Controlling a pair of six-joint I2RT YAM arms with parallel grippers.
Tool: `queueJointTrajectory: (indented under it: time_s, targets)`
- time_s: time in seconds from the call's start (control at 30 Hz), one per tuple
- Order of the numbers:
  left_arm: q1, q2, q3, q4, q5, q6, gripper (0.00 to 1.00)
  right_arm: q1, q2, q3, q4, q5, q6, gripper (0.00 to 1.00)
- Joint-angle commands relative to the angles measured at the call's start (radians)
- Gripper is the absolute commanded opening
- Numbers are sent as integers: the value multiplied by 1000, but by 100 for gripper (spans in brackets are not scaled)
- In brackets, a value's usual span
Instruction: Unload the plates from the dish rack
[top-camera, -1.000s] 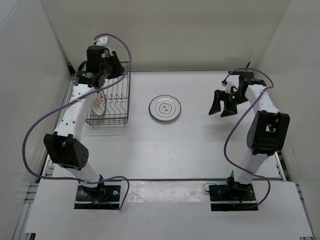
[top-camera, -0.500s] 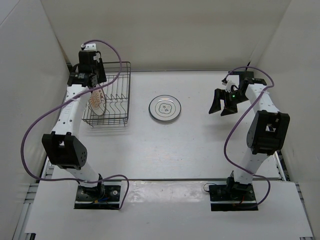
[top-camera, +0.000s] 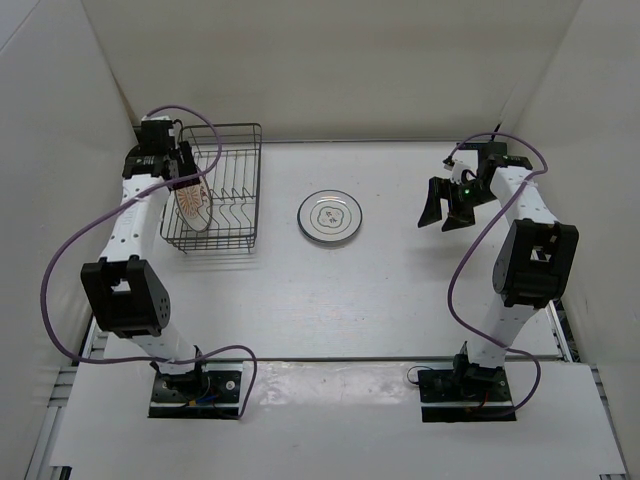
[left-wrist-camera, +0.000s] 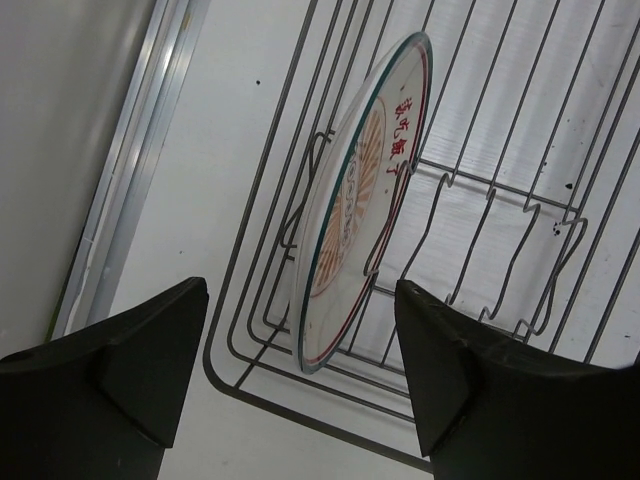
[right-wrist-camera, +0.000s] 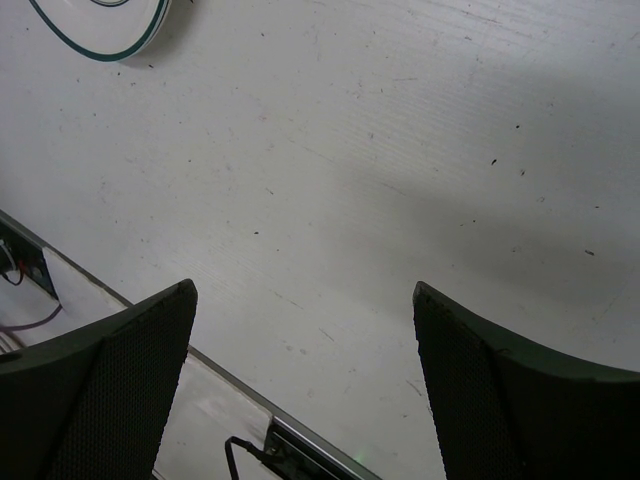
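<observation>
The dark wire dish rack (top-camera: 252, 186) stands at the far left of the table. One plate with an orange sunburst centre (top-camera: 194, 206) stands on edge between its prongs near the rack's front left. A grey-ringed plate (top-camera: 331, 216) lies flat on the table's middle. A third plate is not in view. My left gripper (top-camera: 181, 172) is open and empty above the rack's left rear. In the left wrist view the gripper (left-wrist-camera: 300, 292) frames the standing plate (left-wrist-camera: 352, 215) and the rack rim (left-wrist-camera: 304, 419) without touching. My right gripper (top-camera: 442, 216) is open and empty over bare table at the right.
White enclosure walls surround the table; the left wall (top-camera: 70, 180) is close beside the rack. The right wrist view shows the open right gripper (right-wrist-camera: 302, 292), the flat plate's edge (right-wrist-camera: 120, 48) at top left and the table's front edge (right-wrist-camera: 230, 375).
My left arm has swung left and down, from above the rack's rear middle to its left rear corner. The plates and the right arm have not moved.
</observation>
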Motion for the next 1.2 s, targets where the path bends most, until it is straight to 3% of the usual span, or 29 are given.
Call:
queueJointTrajectory:
  time_s: [0.0,0.17,0.53,0.8,0.97,1.17]
  targets:
    - [2,1,-3,-11,20,-9,86,-3,-5,25,0,7,-20,90]
    - [8,38,-6,-9,15,-11,84,-4,-4,24,-3,9,-21,90]
    - [8,69,-2,15,3,12,35,-4,-33,2,3,47,-21,90]
    - [8,69,14,32,-22,46,28,-3,-44,-13,0,49,-21,90]
    - [8,58,40,57,-35,55,16,-4,-41,-2,-3,49,-21,90]
    - [2,33,74,95,-49,67,11,-3,-44,-5,-6,50,-21,90]
